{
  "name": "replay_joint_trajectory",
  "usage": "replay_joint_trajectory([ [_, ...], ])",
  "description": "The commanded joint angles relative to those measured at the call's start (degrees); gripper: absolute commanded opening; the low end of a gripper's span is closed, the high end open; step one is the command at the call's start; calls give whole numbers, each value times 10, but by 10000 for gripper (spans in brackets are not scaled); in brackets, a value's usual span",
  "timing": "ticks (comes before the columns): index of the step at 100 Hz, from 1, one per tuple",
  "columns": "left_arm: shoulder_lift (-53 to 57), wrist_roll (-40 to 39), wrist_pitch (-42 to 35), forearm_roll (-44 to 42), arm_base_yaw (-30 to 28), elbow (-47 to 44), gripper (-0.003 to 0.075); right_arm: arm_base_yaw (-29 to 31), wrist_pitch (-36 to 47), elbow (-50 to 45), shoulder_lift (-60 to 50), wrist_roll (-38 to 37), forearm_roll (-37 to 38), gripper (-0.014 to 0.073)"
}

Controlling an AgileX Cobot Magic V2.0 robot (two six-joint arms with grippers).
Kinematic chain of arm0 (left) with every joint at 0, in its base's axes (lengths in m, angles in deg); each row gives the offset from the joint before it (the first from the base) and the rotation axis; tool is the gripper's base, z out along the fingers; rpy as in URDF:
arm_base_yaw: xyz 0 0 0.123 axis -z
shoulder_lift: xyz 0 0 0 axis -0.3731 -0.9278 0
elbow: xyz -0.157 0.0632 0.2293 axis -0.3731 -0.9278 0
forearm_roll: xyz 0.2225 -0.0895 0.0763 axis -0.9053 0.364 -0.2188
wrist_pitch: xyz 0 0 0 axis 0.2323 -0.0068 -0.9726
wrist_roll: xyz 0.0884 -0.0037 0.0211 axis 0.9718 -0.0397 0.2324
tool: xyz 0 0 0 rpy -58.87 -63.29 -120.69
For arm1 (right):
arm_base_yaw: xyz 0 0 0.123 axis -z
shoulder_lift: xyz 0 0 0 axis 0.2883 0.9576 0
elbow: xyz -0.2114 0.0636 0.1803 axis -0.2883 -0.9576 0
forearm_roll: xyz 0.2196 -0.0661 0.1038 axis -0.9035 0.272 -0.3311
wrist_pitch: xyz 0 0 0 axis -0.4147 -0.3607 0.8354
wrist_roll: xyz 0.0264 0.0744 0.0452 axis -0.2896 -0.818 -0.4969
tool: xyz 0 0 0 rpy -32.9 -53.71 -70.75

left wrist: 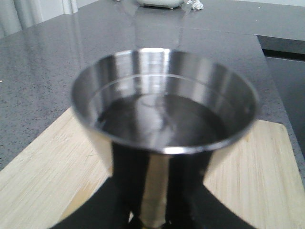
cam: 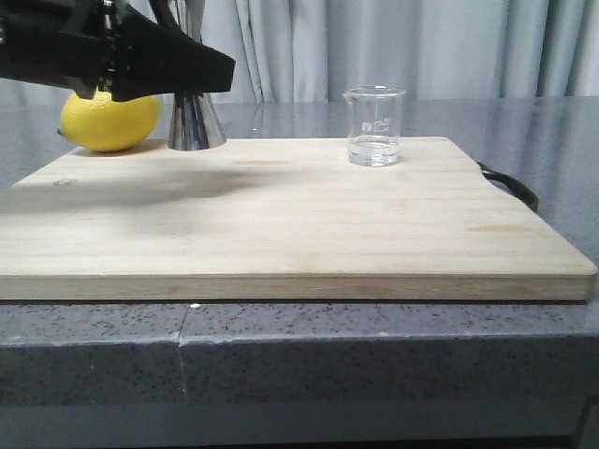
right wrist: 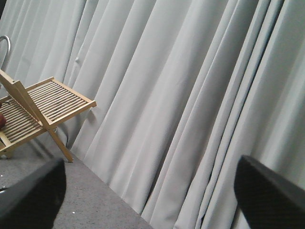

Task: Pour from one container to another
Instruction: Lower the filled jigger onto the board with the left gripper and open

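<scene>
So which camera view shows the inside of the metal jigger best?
The left wrist view: it looks down into the jigger's open top cup, though blurred. The front view shows only its outside, the middle hidden behind the left gripper. The right wrist view shows none of it.

Pale grey curtains (cam: 374, 47), grey counter (cam: 281, 355)

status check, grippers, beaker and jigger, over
Left gripper at jigger, grip unclear. Right gripper open, aimed at curtain. Beaker upright, untouched. Lemon beside jigger.
</scene>
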State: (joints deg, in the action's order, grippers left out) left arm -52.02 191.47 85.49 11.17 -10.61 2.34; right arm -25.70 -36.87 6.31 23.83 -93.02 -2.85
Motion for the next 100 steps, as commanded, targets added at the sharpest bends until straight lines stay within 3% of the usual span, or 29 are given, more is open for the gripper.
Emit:
replay_joint_trajectory([
  [1, 8, 12, 69, 50, -1, 17, -20, 3, 5, 15, -11, -2, -20, 647],
  [100, -49, 41, 69, 57, -2, 17, -19, 3, -5, 15, -11, -2, -20, 646],
])
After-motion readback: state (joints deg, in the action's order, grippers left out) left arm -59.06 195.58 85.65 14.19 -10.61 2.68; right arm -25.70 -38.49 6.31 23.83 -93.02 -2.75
